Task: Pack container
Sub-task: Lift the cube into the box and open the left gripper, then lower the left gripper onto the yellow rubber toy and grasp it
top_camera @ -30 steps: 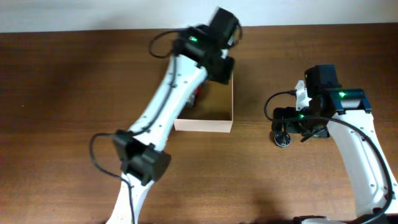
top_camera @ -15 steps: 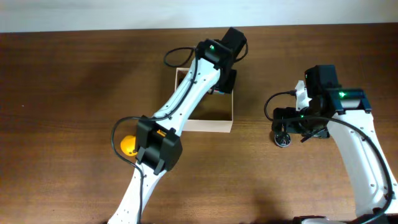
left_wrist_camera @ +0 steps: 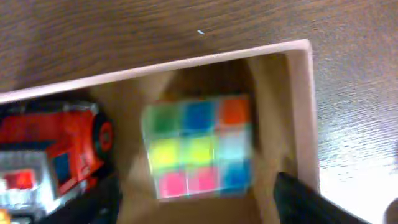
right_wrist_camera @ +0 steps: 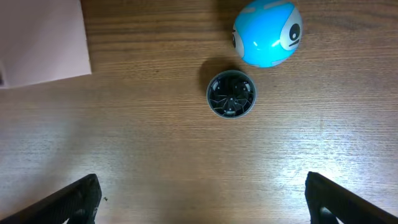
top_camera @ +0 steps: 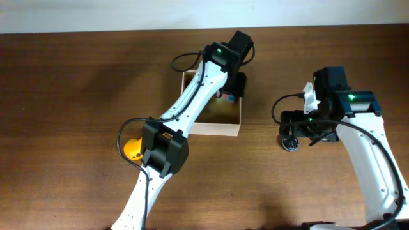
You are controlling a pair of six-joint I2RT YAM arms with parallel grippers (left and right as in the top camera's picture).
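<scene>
2 toys in container: 1 cube, 1 red truck | left gripper spread | right gripper spread

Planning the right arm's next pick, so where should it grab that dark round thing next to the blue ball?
Grip the dark round piece across its outer rim, from straight above. It lies flat, circular face up; the right claw should straddle it, clear of the blue ball.
</scene>
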